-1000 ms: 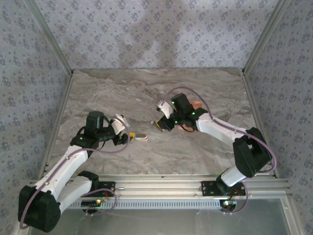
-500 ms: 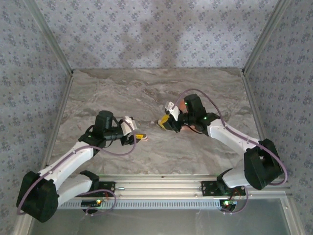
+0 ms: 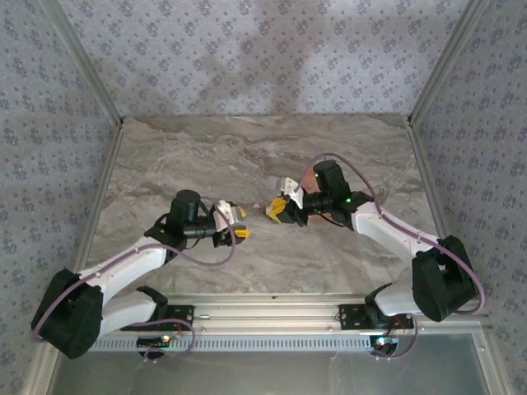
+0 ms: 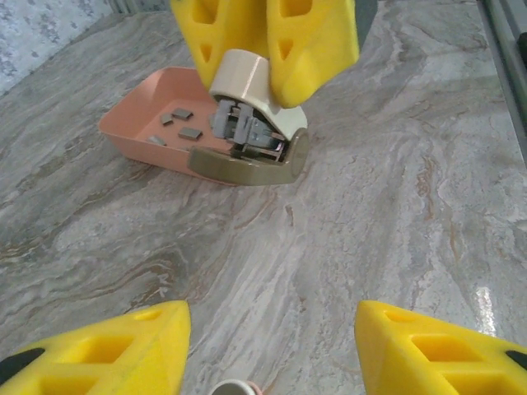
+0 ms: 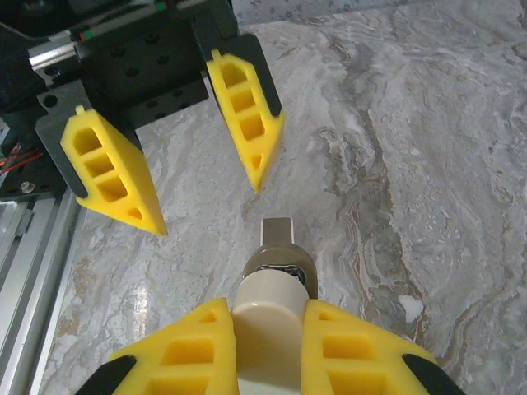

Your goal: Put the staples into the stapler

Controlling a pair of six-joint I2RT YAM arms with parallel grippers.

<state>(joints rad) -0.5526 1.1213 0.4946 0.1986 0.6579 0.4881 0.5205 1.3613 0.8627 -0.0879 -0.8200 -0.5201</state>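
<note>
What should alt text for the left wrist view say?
The right gripper grips the opened stapler by its top. Behind it, a salmon tray holds loose staples; the left gripper, open, flanks the bottom edge.

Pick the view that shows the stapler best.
Left wrist: the stapler faces it, metal insides showing, pinched in the right gripper. Right wrist gives its rear end; top external, a tiny pale blob.

robot test cell, aluminium frame (image 3: 272,315), patterned walls (image 3: 263,58), marble-look tabletop (image 3: 247,156)
</note>
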